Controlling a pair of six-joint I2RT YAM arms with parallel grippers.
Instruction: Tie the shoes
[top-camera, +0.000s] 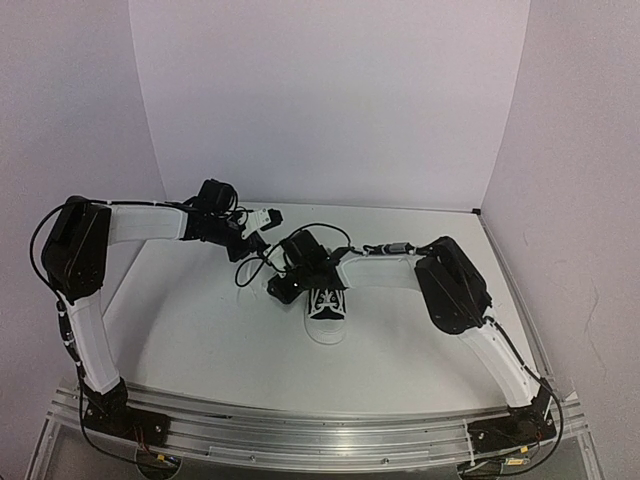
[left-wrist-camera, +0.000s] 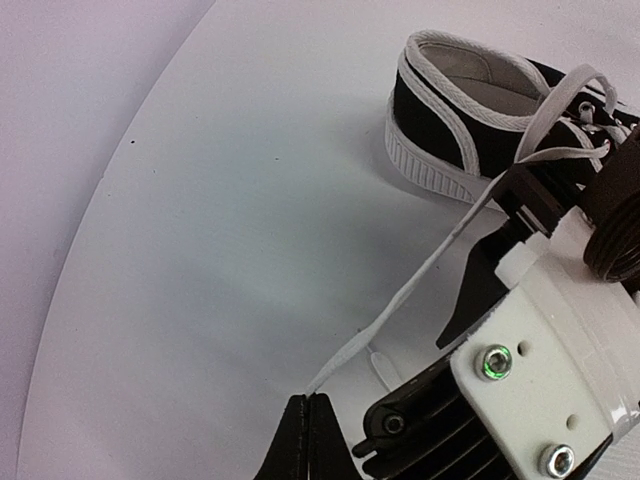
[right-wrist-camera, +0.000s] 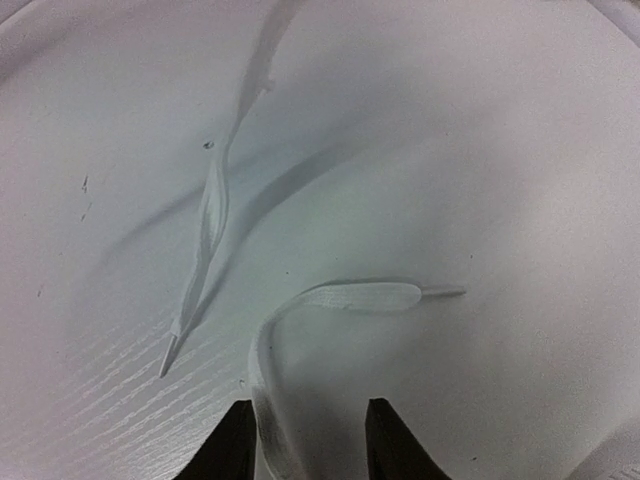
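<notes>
The black sneaker (top-camera: 327, 305) with a white toe cap stands mid-table, toe toward the arms. In the left wrist view its heel and white lining (left-wrist-camera: 470, 110) show at the upper right. My left gripper (left-wrist-camera: 310, 400) is shut on a white lace (left-wrist-camera: 420, 285) that runs taut up to the shoe. In the top view it (top-camera: 262, 245) is left of the shoe. My right gripper (right-wrist-camera: 305, 440) is open low over the table. A second lace end (right-wrist-camera: 350, 297) lies between its fingers, against the left one (right-wrist-camera: 235, 445). In the top view it (top-camera: 283, 290) is by the shoe's left side.
Another lace strand (right-wrist-camera: 212, 215) with its tip lies or hangs left of my right gripper. The right arm's white and black wrist (left-wrist-camera: 540, 340) crowds the left gripper's right side. White walls close the table at the back and sides.
</notes>
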